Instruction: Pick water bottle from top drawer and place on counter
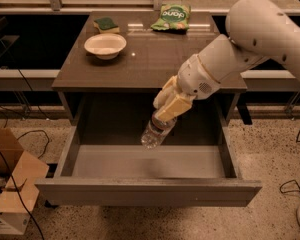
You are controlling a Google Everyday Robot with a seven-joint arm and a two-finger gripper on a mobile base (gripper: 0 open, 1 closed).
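Inspection of the camera view, for your record.

1. Your gripper (166,111) stood above the rear middle of the top drawer (150,191), below the front edge of the counter (155,64). Its tan fingers (175,105) were clamped on the upper end of the water bottle (155,130).
2. The water bottle hung tilted from that grip, neck up and to the right, base down and to the left. The base lay over the back of the drawer's floor. Whether it touched the floor could not be determined. The cap was hidden by the fingers.
3. The top drawer was pulled fully out. Its pale grey floor was on show between low side walls, and the bottle was the only item seen inside its outline.
4. Your white arm (250,31) reached in from the right, crossing the counter's right front corner.
5. At the back of the counter:
   - A pale bowl (105,45) sat at back left, and only its own pale inside could be seen.
   - A green sponge (106,24) lay just behind the bowl.
   - A green snack bag (172,17) lay at the back centre, well apart from the bowl.
6. A cardboard box (12,184) stood on the floor at lower left with its flaps open. Its contents could not be made out.
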